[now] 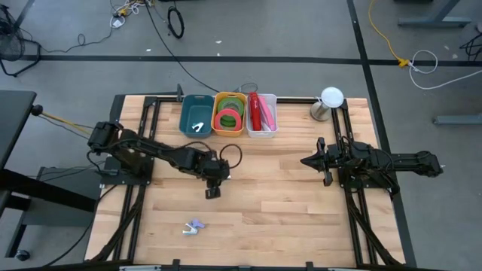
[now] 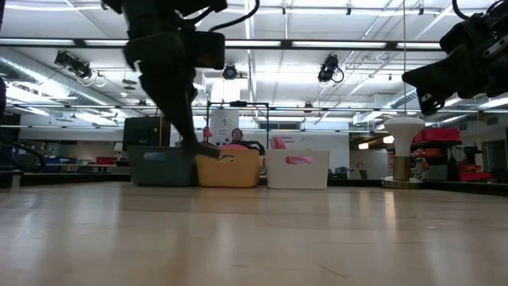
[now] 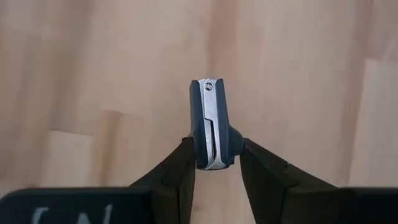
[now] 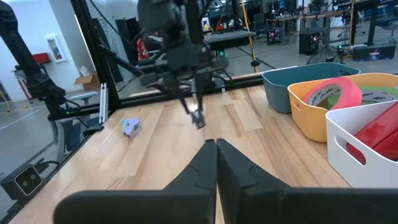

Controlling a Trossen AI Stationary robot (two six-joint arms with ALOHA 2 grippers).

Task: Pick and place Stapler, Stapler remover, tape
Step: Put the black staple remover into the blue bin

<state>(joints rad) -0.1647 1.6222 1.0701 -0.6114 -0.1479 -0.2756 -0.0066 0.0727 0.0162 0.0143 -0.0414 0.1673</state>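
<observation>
1. Left claw point(image 3: 216, 152): clenched on the remover point(image 3: 214, 121), one finger on each flank. The remover's near end is in view between my fingers; its blue body and metal strip show.
2. Position: seen from above, the left claw point(image 1: 213, 188) is just at 9 o'clock of the table point(image 1: 286, 226) centre. Whether the remover touches the wood cannot be told from above. In the low view it is lost against the bins behind.
3. Right claw point(image 4: 216, 144): clenched on nothing, waiting at 3 o'clock.
4. Bins at 12 o'clock:
   - the yellow bin point(image 1: 218, 98) holds the tape point(image 4: 376, 95), partly covered by a pink roll point(image 4: 333, 93);
   - the white bin point(image 1: 273, 113) holds the red stapler point(image 1: 256, 111), cut off in the right wrist view;
   - the teal bin point(image 1: 185, 117) holds a white item point(image 1: 197, 128) too small to identify.
5. A lilac item point(image 1: 193, 226) at 7 o'clock is also too small to identify.
</observation>
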